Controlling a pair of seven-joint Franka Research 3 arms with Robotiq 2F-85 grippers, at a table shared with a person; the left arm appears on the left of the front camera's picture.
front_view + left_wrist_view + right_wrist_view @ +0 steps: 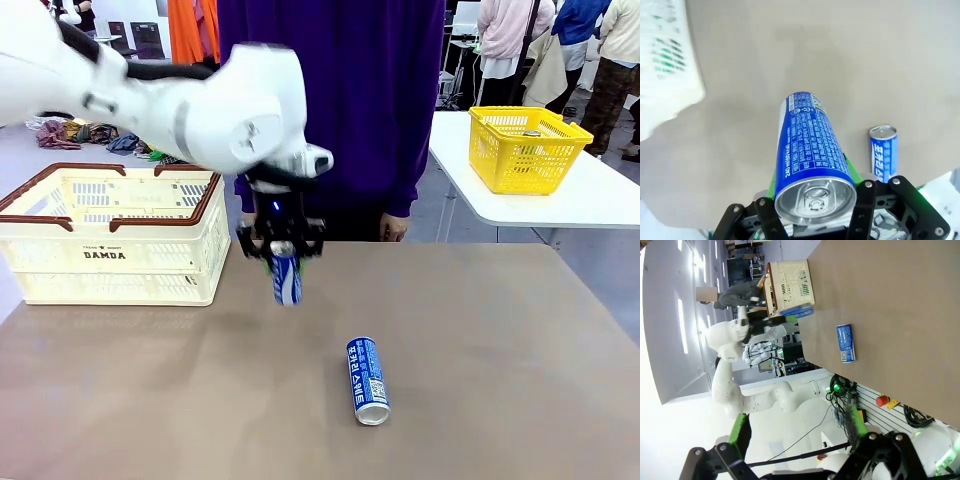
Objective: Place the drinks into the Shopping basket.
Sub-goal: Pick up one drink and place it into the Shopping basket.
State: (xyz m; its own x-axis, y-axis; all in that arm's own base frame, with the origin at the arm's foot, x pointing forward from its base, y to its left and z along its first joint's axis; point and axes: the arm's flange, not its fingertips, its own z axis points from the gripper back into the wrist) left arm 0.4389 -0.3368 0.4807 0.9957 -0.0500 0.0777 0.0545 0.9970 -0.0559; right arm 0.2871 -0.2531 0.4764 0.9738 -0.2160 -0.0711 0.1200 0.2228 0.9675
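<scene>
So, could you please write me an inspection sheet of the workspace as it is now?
Surface: brown table, no spills seen.
Job's things: held can upright in the left gripper; lying can on its side near the middle; basket at the far left.
Clutter: nothing seen.
Grippers: left gripper shut on the held can; right gripper open, holding nothing.
Cables: black cables below the table edge on the robot's side.
Surroundings: person at the far side; yellow basket on a white table.
</scene>
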